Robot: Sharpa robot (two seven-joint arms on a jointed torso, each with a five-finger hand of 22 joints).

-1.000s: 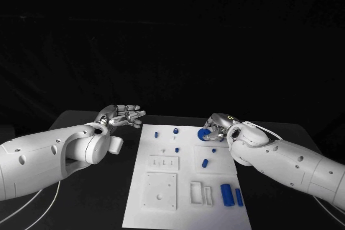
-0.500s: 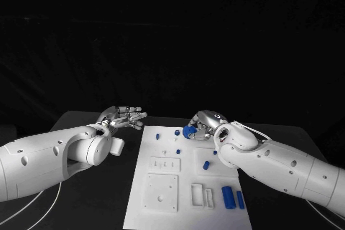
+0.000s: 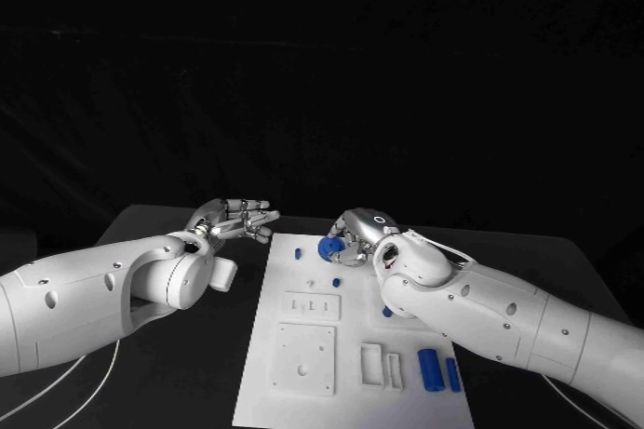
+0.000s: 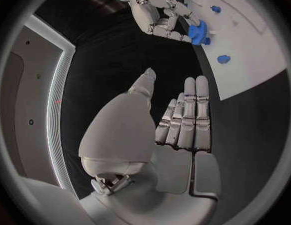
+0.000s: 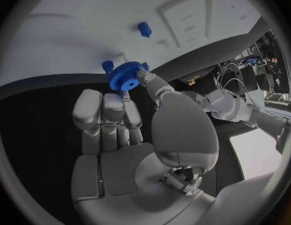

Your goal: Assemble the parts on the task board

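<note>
The white task board [image 3: 352, 345] lies in the middle of the black table. My right hand [image 3: 355, 234] hovers over its far end and pinches a blue toothed gear [image 3: 328, 249] between thumb and fingers. In the right wrist view the gear [image 5: 127, 76] sits at the fingertips [image 5: 145, 77], right beside a blue peg [image 5: 108, 65] standing in the board [image 5: 89, 15]. My left hand [image 3: 236, 219] floats off the board's far left corner, fingers straight and side by side, holding nothing. The left wrist view shows its palm [image 4: 183, 135] and, beyond it, the right hand [image 4: 159, 16] with the gear [image 4: 198, 33].
Short blue pegs [image 3: 297, 253] [image 3: 333, 282] [image 3: 386, 311] stand in the board. Two blue cylinders [image 3: 430, 366] lie at its near right, beside white slotted blocks [image 3: 380, 366]. Raised white plates [image 3: 306, 356] sit near left.
My right hand has carried the gear leftward across the board's far end, from the far right towards the far left peg. The left hand has stayed nearly still.
</note>
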